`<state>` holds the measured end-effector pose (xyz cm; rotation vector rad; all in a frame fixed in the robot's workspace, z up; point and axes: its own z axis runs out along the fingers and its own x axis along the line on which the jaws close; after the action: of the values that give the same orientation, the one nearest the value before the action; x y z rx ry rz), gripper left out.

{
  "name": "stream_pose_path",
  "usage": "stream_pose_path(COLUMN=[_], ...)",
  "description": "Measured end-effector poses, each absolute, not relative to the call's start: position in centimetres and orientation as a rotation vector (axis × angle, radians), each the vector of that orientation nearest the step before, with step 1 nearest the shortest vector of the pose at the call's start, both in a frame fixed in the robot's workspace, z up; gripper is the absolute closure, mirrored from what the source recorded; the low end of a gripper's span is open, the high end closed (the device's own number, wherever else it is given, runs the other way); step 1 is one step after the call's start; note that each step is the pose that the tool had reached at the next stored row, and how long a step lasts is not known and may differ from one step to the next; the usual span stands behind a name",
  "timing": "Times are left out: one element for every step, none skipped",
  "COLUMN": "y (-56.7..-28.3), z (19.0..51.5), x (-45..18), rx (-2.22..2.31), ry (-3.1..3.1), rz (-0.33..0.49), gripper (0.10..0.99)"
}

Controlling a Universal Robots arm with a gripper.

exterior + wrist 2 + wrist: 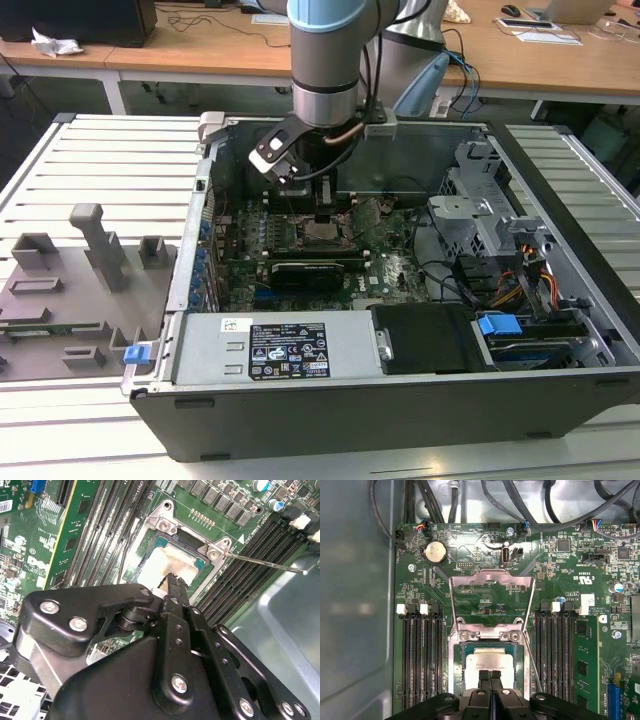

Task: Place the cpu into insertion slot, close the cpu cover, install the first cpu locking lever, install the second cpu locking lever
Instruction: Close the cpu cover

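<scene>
In the first wrist view, black memory slots [422, 655] stood beside the insertion slot [454, 660], where the cpu [490, 660] lay seated, the cpu cover [492, 578] swung open beyond it. The gripper [490, 676] hung just over the chip, jaws closed on nothing. Further right, a thin locking lever [533, 662] slanted free

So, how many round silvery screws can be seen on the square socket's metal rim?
2. One round silvery screw sits on the socket's metal rim beside the thin wire lever; the other at the next corner. The black gripper may hide more.
</scene>
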<state>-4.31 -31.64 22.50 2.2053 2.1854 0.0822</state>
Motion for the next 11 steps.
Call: stream_pose_path(y=[-31.6,-31.6,-31.6,-31.6,-31.6,-31.6,-31.6,-31.6,-31.6,-31.6,-31.6], z=[22.5,22.7,22.9,23.1,23.4,23.7,23.9,24.1,24.4,24.6,25.0], x=[-4.3,-4.3,-4.3,-4.3,-4.3,-4.3,-4.3,-4.3,-4.3,-4.3,-4.3], rx=[2.205,2.205,2.205,2.205,2.205,2.205,2.205,2.205,2.205,2.205,2.205], ry=[2.185,2.185,2.185,2.185,2.185,2.185,2.185,2.185,2.185,2.185,2.185], rz=[0.082,0.082,0.082,0.082,0.082,0.082,0.082,0.082,0.082,0.082,0.082], gripper=[0.980,0.980,0.980,0.980,0.980,0.980,0.980,0.980,0.980,0.980,0.980])
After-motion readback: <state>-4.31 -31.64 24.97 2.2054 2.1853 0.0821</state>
